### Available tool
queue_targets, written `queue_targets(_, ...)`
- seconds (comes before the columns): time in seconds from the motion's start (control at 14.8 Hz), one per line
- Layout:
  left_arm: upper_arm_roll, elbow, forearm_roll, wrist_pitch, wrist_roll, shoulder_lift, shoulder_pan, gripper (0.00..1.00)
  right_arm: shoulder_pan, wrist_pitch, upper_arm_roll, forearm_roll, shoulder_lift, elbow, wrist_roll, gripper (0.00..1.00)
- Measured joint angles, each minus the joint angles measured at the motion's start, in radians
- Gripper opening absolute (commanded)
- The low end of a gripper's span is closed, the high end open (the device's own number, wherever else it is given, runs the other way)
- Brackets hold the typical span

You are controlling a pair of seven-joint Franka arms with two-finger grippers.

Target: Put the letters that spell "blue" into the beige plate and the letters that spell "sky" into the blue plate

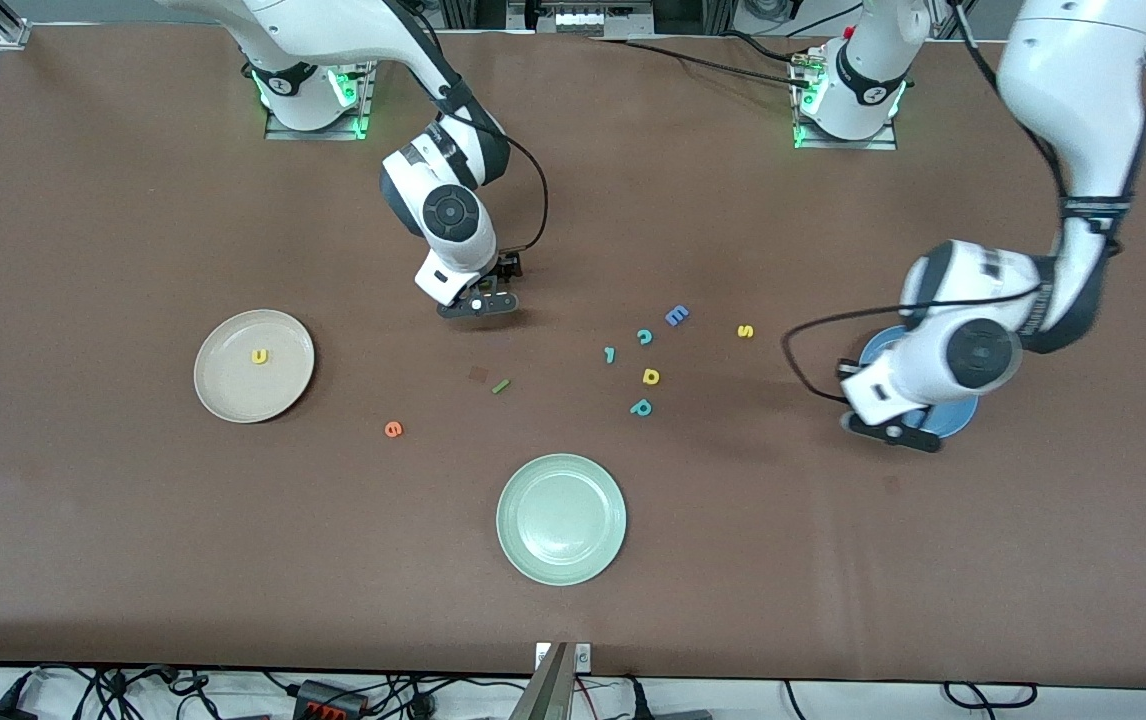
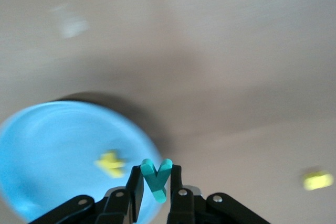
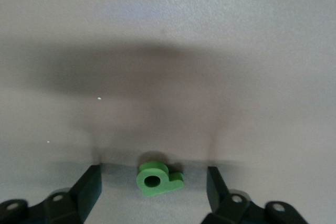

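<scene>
My left gripper (image 1: pixel 895 432) hangs over the blue plate (image 1: pixel 955 414), shut on the teal y (image 2: pixel 156 183). A yellow letter (image 2: pixel 110 163) lies in that plate (image 2: pixel 47 150). The yellow s (image 1: pixel 746 331) lies on the table between the plate and the letter cluster. My right gripper (image 1: pixel 481 305) is down at the table, open, with the green b (image 3: pixel 157 179) lying flat between its fingers (image 3: pixel 89 188), untouched. The beige plate (image 1: pixel 233 388) holds the yellow u (image 1: pixel 259 356). The green l (image 1: pixel 501 386) and orange e (image 1: pixel 393 429) lie on the table nearer the front camera than the right gripper.
A pale green plate (image 1: pixel 561 560) sits near the front edge. Mid-table lie a blue m (image 1: pixel 676 316), teal c (image 1: pixel 644 337), a small teal piece (image 1: pixel 610 354), a yellow d-shaped letter (image 1: pixel 650 376) and a teal p (image 1: pixel 641 407).
</scene>
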Motion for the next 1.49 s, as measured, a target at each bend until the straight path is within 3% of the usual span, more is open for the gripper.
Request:
queue_targets(0.14,0.002,-0.006,0.000,-0.003,0.087,0.008,0.090,0.08,0.000,0.000,0.000,0.000,0.001,0.000,0.015,0.71)
queue_targets(0.27,0.002,-0.032,0.000,0.000,0.114,0.021,0.140,0.22,0.001,0.000,0.001,0.001,0.000,0.000,0.021,0.51)
queue_targets(0.41,0.001,-0.073,0.000,0.031,0.115,0.031,0.147,1.00,0.000,-0.003,-0.001,0.001,-0.006,0.000,0.024,0.33)
queue_targets(0.61,-0.012,-0.104,0.000,0.051,0.113,0.032,0.146,1.00,-0.001,-0.014,-0.006,0.001,-0.019,0.000,0.025,0.24)
queue_targets(0.81,-0.048,-0.103,0.000,0.026,0.100,0.017,0.147,1.00,-0.001,-0.011,-0.008,0.001,-0.017,0.002,0.025,0.24)
queue_targets(1.08,-0.204,-0.112,0.000,-0.045,-0.150,-0.023,0.145,1.00,-0.037,-0.081,-0.039,0.001,-0.055,0.052,0.024,0.24)
queue_targets(1.28,-0.335,-0.169,0.000,-0.003,-0.384,-0.042,0.135,1.00,-0.186,-0.191,-0.052,-0.001,-0.101,0.107,-0.062,0.24)
queue_targets(1.49,-0.374,-0.260,0.000,0.156,-0.491,-0.052,0.118,1.00,-0.405,-0.226,-0.058,-0.004,-0.097,0.135,-0.315,0.24)
